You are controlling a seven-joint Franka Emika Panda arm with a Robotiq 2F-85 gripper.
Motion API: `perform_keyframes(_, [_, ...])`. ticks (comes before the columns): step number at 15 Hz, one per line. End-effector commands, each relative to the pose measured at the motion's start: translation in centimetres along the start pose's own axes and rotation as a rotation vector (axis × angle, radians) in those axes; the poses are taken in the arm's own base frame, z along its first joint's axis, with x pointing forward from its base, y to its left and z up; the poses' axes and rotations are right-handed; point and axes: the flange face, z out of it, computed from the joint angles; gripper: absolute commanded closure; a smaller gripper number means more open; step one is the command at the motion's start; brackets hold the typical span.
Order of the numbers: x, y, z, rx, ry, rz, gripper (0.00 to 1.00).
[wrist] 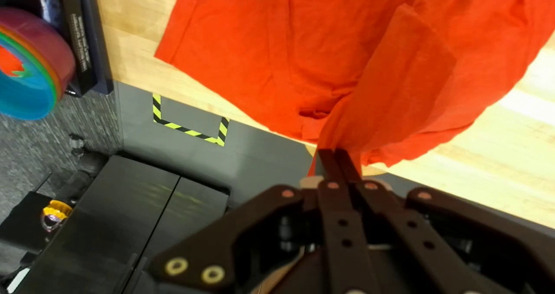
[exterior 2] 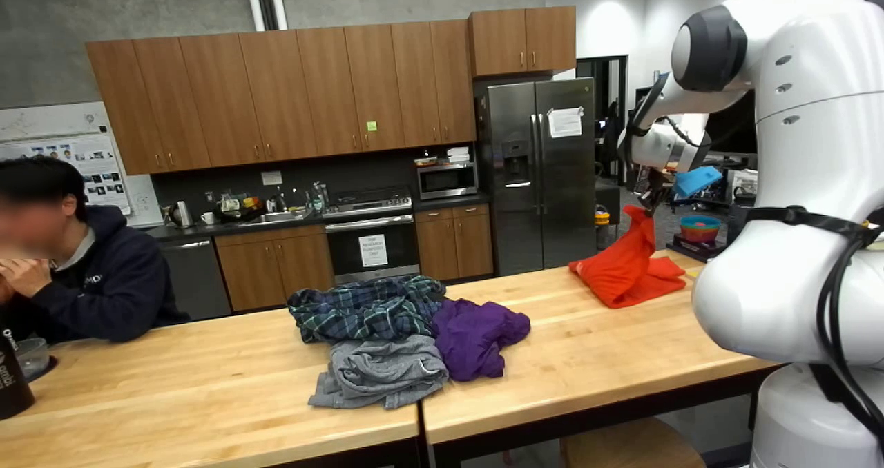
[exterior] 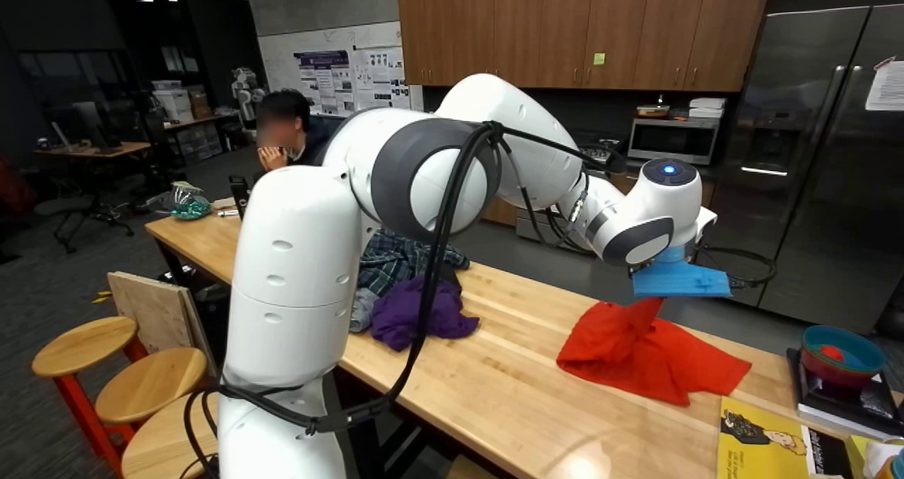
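Observation:
A red cloth [exterior: 635,359] lies on the wooden table [exterior: 494,401], with one part pulled up into a peak. It also shows at the table's far end in an exterior view [exterior 2: 621,275] and fills the upper part of the wrist view [wrist: 277,51]. My gripper [wrist: 339,153] is shut on the raised part of the red cloth, fingertips close together. In an exterior view my gripper [exterior 2: 649,202] is just above the peak, while the lower cloth rests on the table. In the exterior view with the blue mount [exterior: 681,281], the fingers are hidden behind it.
A purple cloth [exterior 2: 476,337], a plaid cloth [exterior 2: 366,309] and a grey cloth [exterior 2: 387,371] lie heaped on the table. Stacked bowls [exterior: 840,359] stand on a black box near a yellow book [exterior: 759,440]. A person [exterior 2: 83,261] sits at the table. Stools [exterior: 152,383] stand beside it.

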Motion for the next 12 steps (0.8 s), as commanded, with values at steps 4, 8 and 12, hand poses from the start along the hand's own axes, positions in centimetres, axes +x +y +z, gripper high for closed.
perform_keyframes(4, [4.7,3.3,-0.4,-0.01,0.023,-0.053,1.0])
perform_keyframes(8, [6.1,4.4,0.4,0.01,0.026,-0.077,1.0])
perform_keyframes(12, [7.1,5.1,1.8,0.021,0.027,-0.095,1.0])
